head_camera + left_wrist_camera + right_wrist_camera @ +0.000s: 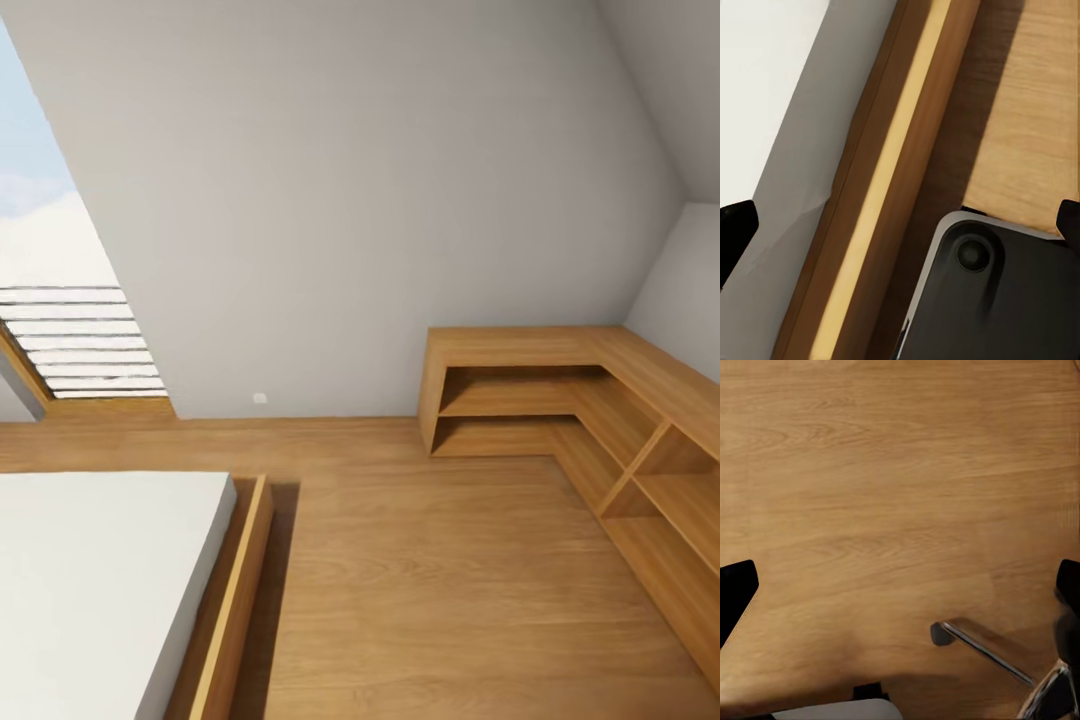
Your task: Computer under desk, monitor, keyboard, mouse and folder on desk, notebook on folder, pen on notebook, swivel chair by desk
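The head view shows the bedroom: a sloped pale grey wall (350, 200), a light wood plank floor (440, 590), and a slatted skylight window (80, 340) at far left. A low wood-framed bed with a white mattress (90, 580) sits at near left. An L-shaped light wood open shelf unit (590, 400) runs along the far right corner.

In the left wrist view, the left gripper (900, 225) hangs over the bed's wooden frame rail, with the robot's dark base (997, 300) beside it; its black fingertips (735, 225) sit at opposite edges of the picture, spread wide with nothing between them.

In the right wrist view, the right gripper (900, 585) is likewise spread wide over bare floor. A chrome spoke of the grey padded swivel chair (982, 649) lies on the floor below it.
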Tool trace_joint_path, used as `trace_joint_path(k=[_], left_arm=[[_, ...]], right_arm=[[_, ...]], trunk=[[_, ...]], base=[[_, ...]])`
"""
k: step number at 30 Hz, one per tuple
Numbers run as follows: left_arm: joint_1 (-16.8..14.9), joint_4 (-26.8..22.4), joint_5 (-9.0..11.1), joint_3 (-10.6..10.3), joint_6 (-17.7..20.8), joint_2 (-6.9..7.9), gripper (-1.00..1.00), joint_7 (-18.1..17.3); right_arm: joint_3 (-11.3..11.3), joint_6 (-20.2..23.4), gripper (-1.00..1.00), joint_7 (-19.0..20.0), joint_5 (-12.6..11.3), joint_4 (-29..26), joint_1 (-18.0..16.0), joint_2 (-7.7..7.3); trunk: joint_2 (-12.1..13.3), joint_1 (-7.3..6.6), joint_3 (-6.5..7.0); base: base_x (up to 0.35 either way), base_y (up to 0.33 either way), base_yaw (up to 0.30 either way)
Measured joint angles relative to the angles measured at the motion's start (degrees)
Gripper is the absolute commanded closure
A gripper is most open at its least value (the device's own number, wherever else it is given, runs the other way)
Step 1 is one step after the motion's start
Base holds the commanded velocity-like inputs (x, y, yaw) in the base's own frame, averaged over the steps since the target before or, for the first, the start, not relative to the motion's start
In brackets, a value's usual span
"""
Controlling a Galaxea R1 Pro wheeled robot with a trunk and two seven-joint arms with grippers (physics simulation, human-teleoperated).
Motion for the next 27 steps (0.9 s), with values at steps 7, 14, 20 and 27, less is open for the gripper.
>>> trace_joint_path(k=[7, 14, 20, 27], left_arm=[[0.0, 0.03, 0.0, -0.03, 0.0, 0.0, -1.0, 0.0], [0.0, 0.01, 0.0, -0.04, 0.03, 0.0, -1.0, 0.0], [0.0, -0.01, 0.0, -0.04, 0.04, 0.0, -1.0, 0.0], [0.0, 0.0, 0.0, -0.04, 0.04, 0.0, -1.0, 0.0]], right_arm=[[0.07, 0.0, -1.0, 0.06, 0.0, 0.0, 0.0, 0.01], [0.09, 0.0, -1.0, 0.07, 0.0, 0.03, 0.0, 0.02], [0.15, 0.0, -1.0, 0.08, 0.07, 0.06, 0.0, 0.02], [0.17, 0.0, -1.0, 0.08, 0.08, 0.08, 0.0, 0.02]], trunk=[[0.0, 0.0, 0.0], [0.0, 0.0, 0.0], [0.0, 0.0, 0.0], [0.0, 0.0, 0.0]], base=[[0.322, 0.0, 0.0], [0.322, 0.0, 0.0], [0.322, 0.0, 0.0], [0.322, 0.0, 0.0]])
